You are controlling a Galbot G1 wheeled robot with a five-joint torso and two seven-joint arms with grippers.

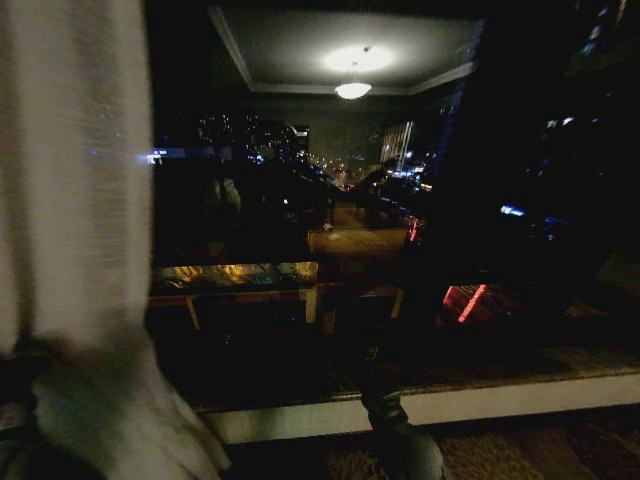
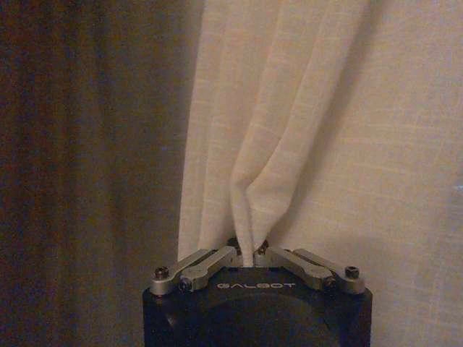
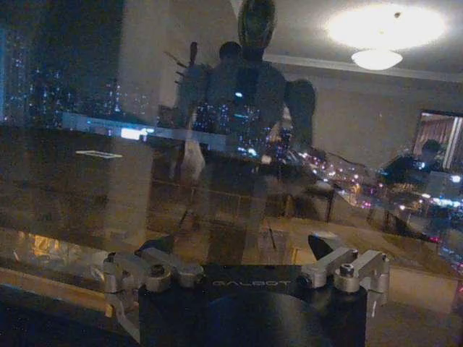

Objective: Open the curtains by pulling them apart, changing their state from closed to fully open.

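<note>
Now left hand [image 2: 252, 253] pinching curtain [image 2: 304, 130] fold — right hand [image 3: 253, 264] spread, facing window [image 3: 108, 166].

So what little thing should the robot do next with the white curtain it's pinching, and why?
Probably pull a bit more toward its own left. The left gripper is pinched shut on a fold of the sheer curtain, which already hangs bunched at the left of the dark window, beside the darker drape. The right gripper is open, facing bare glass.
</note>
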